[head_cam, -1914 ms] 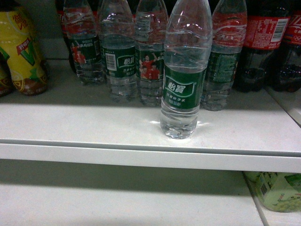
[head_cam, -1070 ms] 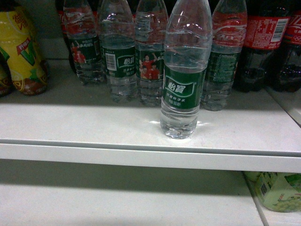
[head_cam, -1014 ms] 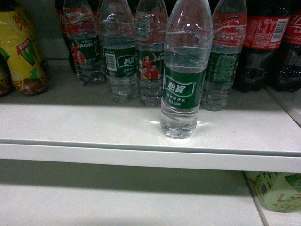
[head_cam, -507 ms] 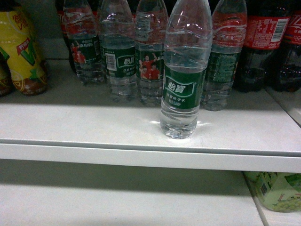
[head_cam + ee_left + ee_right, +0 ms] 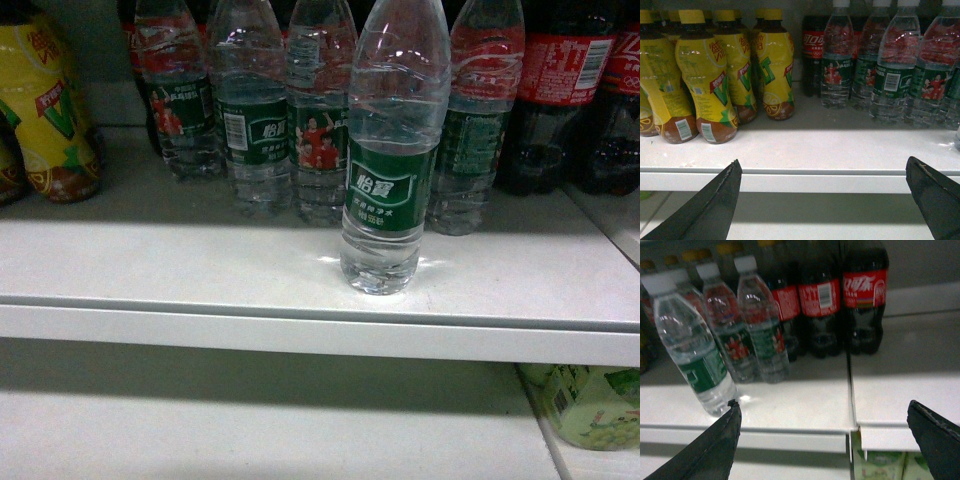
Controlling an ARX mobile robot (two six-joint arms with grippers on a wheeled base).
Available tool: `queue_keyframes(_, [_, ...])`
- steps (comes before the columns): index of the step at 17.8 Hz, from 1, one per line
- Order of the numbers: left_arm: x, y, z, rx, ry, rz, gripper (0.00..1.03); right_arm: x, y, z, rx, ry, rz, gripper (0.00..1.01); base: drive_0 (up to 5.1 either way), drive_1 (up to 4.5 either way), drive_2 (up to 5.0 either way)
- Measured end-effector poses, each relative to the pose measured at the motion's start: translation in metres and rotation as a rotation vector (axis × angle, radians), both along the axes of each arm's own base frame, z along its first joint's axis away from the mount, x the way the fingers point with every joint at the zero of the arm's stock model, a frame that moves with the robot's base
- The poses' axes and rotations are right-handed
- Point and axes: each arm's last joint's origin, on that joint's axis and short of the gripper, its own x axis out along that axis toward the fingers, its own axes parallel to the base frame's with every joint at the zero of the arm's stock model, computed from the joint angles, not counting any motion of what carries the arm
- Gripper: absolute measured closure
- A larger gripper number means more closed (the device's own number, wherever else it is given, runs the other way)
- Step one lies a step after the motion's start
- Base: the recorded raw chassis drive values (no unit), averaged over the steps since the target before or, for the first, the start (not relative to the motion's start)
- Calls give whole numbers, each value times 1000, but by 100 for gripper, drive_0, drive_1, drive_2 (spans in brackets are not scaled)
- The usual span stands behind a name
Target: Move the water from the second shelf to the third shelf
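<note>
One water bottle [image 5: 392, 150] stands upright by itself near the front edge of a white shelf [image 5: 200, 270], in the middle of my head view. It is clear ribbed plastic with a dark green label band. Nothing touches it. Behind it, a row of matching water bottles [image 5: 255, 110] lines the back of the shelf. Dark cola bottles [image 5: 565, 90] with red labels stand to the right, and yellow-labelled drink bottles [image 5: 45, 110] to the left.

Over the last two seconds nothing has changed in the head view: the bottle sits in the same spot, and neither arm has come into sight. I judge the move is either not yet started or paused, with the reach and grasp ahead of me.

My left gripper [image 5: 822, 200] is spread wide, empty, level with the shelf edge, facing the yellow drinks and the back row of water. My right gripper [image 5: 822, 440] is also wide apart and empty. From its camera the lone bottle [image 5: 692, 347] appears just beyond the left fingertip [image 5: 725, 437], near but not touching.

A lower shelf [image 5: 250, 430] shows below, with a pale green package [image 5: 590, 405] at its right. Which shelf counts as third I cannot tell.
</note>
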Motion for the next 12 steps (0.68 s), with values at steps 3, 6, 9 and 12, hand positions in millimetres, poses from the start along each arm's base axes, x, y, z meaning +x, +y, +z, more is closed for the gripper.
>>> queue_keyframes(3, [0,0,0,0,0,0,5,5,0,8,-2,-19,2,3,0,0,0])
queue_keyframes(6, [0,0,0,0,0,0,5,18,0,17,-4,-31,8,3,0,0,0])
queue_keyframes(9, [0,0,0,0,0,0,5,39,16,17,-17,-14,102,3,0,0,0])
queue_keyframes(12, [0,0,0,0,0,0,5,67,57,-10,-44,76,269,3,0,0,0])
